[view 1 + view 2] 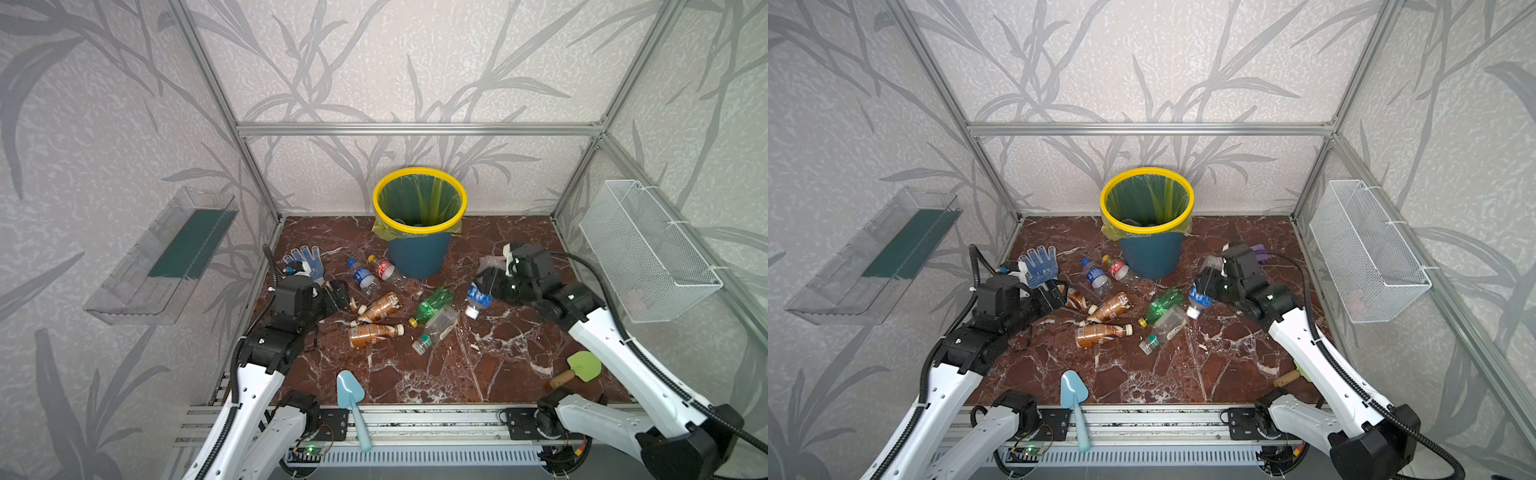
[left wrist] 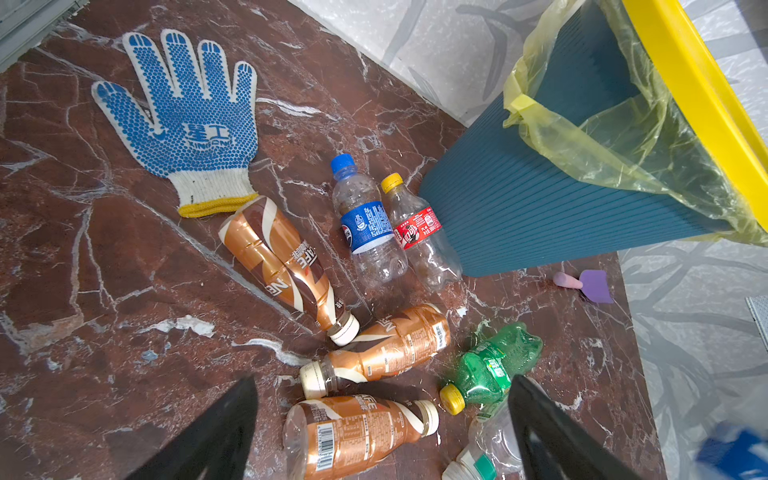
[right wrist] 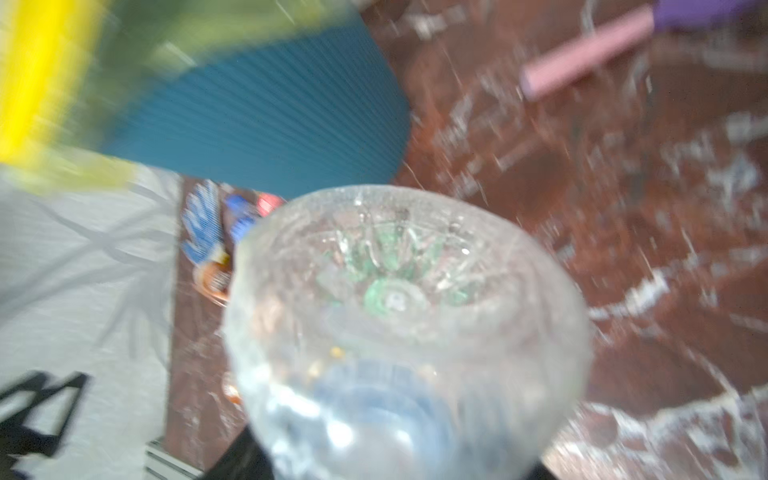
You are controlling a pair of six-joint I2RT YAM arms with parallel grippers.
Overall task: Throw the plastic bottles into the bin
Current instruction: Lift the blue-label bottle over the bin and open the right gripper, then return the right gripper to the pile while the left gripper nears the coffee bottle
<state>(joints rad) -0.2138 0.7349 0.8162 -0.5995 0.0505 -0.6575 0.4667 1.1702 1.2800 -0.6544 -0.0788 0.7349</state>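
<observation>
My right fingers (image 1: 491, 286) grip a bottle (image 1: 478, 297); left fingers (image 2: 230, 415) stand open. A slack hold could drop it short of the bin (image 1: 417, 257) at 11 o'clock.

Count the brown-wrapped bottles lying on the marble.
3. One brown-wrapped bottle lies by the glove cuff, one beside the green bottle, one frontmost of the three. Others may be hidden in the bin.
</observation>
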